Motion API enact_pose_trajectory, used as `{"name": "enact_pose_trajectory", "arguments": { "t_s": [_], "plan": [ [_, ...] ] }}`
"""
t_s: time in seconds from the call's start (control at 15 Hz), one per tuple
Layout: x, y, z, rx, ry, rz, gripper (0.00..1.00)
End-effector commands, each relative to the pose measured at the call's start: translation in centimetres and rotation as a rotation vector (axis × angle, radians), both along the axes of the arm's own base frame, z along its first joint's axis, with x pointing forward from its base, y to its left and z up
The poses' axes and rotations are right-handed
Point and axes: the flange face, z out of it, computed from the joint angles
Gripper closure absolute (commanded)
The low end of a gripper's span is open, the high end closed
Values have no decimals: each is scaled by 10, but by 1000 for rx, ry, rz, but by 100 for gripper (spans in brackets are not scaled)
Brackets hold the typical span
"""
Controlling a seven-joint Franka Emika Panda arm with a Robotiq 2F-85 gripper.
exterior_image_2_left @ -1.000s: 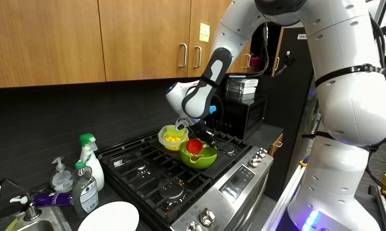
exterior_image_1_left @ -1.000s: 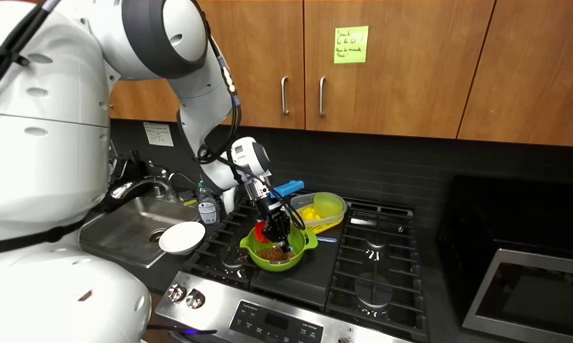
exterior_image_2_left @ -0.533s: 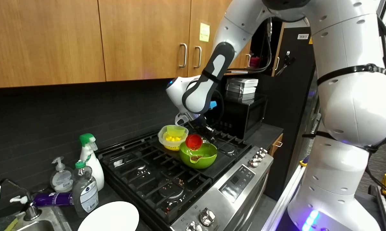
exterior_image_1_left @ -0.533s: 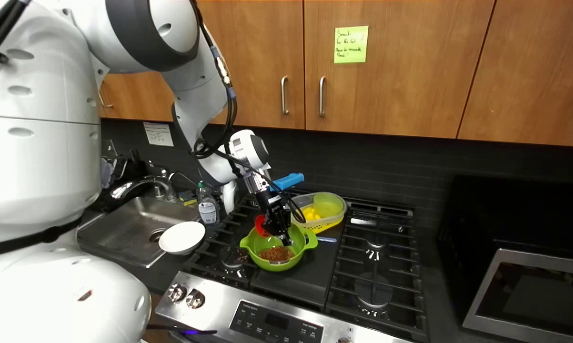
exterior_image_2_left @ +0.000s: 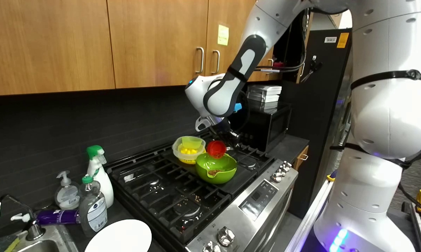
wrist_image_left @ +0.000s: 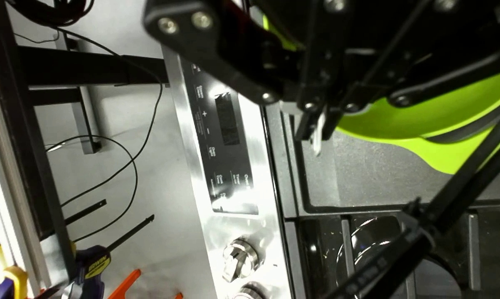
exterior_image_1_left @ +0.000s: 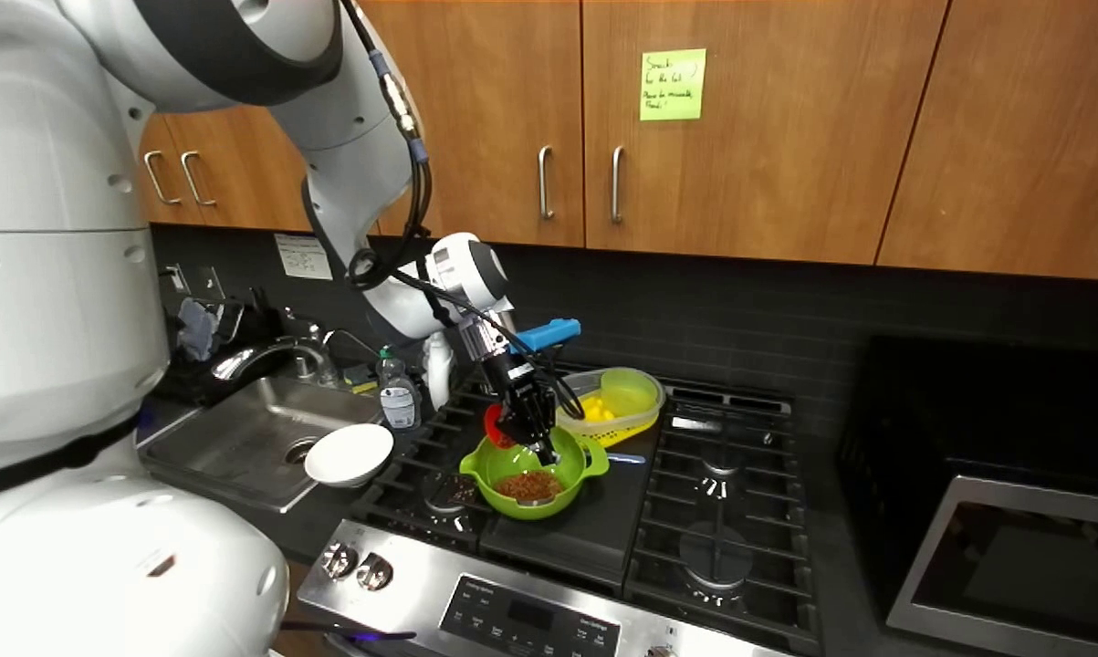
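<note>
A red cup [exterior_image_2_left: 216,149] hangs just above the rim of a green bowl [exterior_image_2_left: 215,178], tilted on its side with its mouth facing that camera. My gripper [exterior_image_1_left: 543,451] is shut on the cup's handle; a pale handle end [wrist_image_left: 317,139] sticks out between the fingertips in the wrist view. The bowl's green side also shows beside the black fingers. Brown bits [exterior_image_1_left: 528,485] lie in the bottom of the bowl. The bowl stands on the flat centre plate [exterior_image_1_left: 585,534] of the stove. In the wrist view the cup itself is mostly hidden behind the gripper.
A clear container [exterior_image_1_left: 655,401] with yellow pieces and a yellow cup stands behind the bowl. Stove grates [exterior_image_1_left: 722,511] lie on both sides. A white dish [exterior_image_1_left: 348,454], a soap bottle [exterior_image_1_left: 400,401] and a sink [exterior_image_1_left: 266,429] are beside the stove; a microwave [exterior_image_1_left: 1014,557] stands opposite.
My gripper has risen with the red cup, lifting it from inside the bowl to above its rim. The brown bits in the bowl show more fully. The bowl has not moved.
</note>
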Motion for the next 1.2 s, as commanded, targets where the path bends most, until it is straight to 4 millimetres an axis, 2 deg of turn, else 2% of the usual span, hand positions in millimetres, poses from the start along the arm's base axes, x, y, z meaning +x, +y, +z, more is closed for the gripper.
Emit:
{"name": "enact_pose_trajectory", "arguments": {
  "t_s": [0.0, 0.4, 0.67, 1.13],
  "plan": [
    [-14, -1, 19, 46, 2, 35, 99],
    [-27, -1, 28, 154, 77, 78, 99],
    [-37, -4, 27, 197, 159, 67, 99],
    [-84, -14, 5, 156, 499, 50, 99]
  ]
}}
